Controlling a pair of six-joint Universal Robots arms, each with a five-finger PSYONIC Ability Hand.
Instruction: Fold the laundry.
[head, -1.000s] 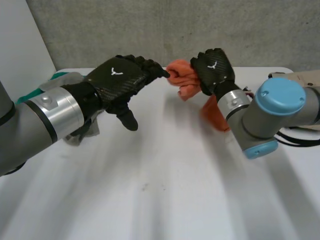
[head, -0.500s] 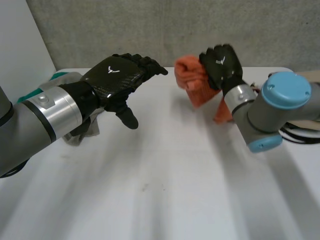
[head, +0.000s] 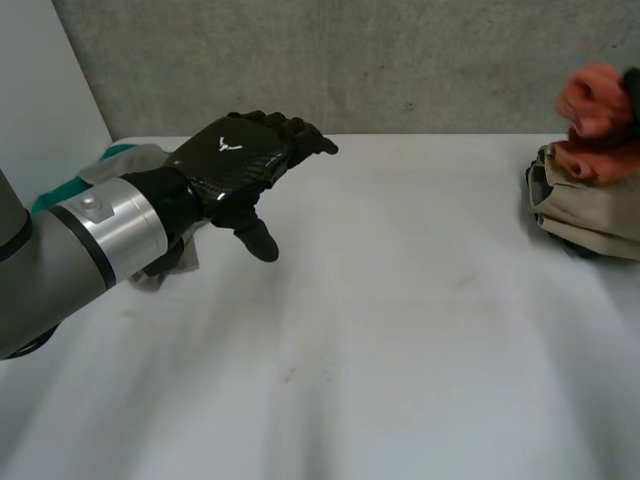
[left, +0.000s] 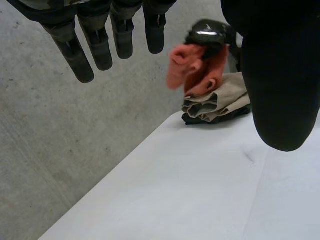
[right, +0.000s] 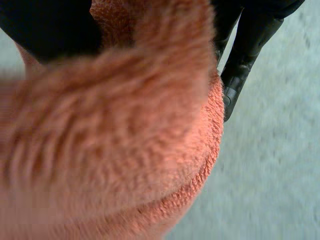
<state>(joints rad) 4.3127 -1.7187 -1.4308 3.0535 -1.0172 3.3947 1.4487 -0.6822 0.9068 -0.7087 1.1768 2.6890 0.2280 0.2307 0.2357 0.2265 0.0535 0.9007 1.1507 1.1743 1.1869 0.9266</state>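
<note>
Hanging orange terry cloth: bunched into a lumpy wad, lifted off the table at its far right edge, directly over the folded beige pile; lower end reaching the pile's top, touching or just clear cannot be told.
Right hand: black, curled round the top of the orange terry cloth, clamping it between fingers and thumb; looped terry pressed close under the palm in the right wrist view.
Folded beige pile: several flat layers of tan fabric stacked on the table by the right edge, with a dark layer showing at the bottom.
Left hand: black, poised above the left rear part of the table, back upward, fingers straight and slightly spread, thumb hanging down apart from them; holding nothing, well apart from the orange terry cloth.
Left arm: grey with a silver cuff, entering from the left edge.
Teal cloth: at the table's left edge, partly hidden behind the left arm.
Pale grey cloth: crumpled just beside the teal cloth, also partly behind the arm.
White table: smooth top carrying both piles.
Grey concrete wall: right behind the table's far edge.
</note>
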